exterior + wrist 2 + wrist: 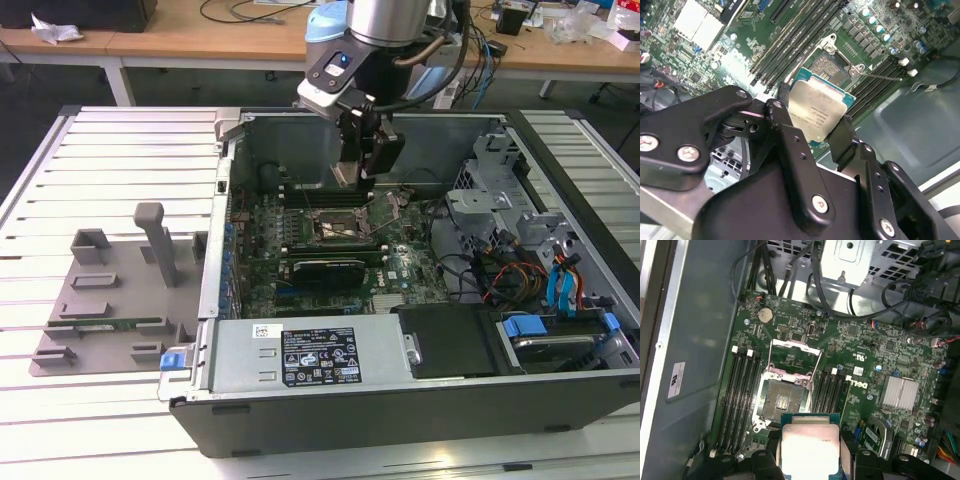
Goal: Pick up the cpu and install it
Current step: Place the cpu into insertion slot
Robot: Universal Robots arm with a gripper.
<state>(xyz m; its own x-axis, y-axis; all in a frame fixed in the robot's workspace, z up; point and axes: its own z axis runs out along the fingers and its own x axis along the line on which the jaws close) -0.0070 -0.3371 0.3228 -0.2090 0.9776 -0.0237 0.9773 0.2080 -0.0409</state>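
The cpu (816,111), a small square chip with a silvery top plate and a green rim, sits between the two black fingers (781,107) of my gripper (812,122), which is shut on its edges. In the first wrist view the cpu (810,446) hangs just off the open black socket (784,402), whose metal bracket (792,347) is flipped up. In the exterior view my gripper (358,172) reaches down into the open computer case (400,400), a short way above the socket (335,226) on the green motherboard.
Memory slots (742,400) flank the socket on both sides. A finned heat sink (897,391) and a black card (325,270) lie nearby. Drive cage (500,200) and cables (520,275) fill the exterior view's right. A grey fixture tray (110,290) lies left of the case.
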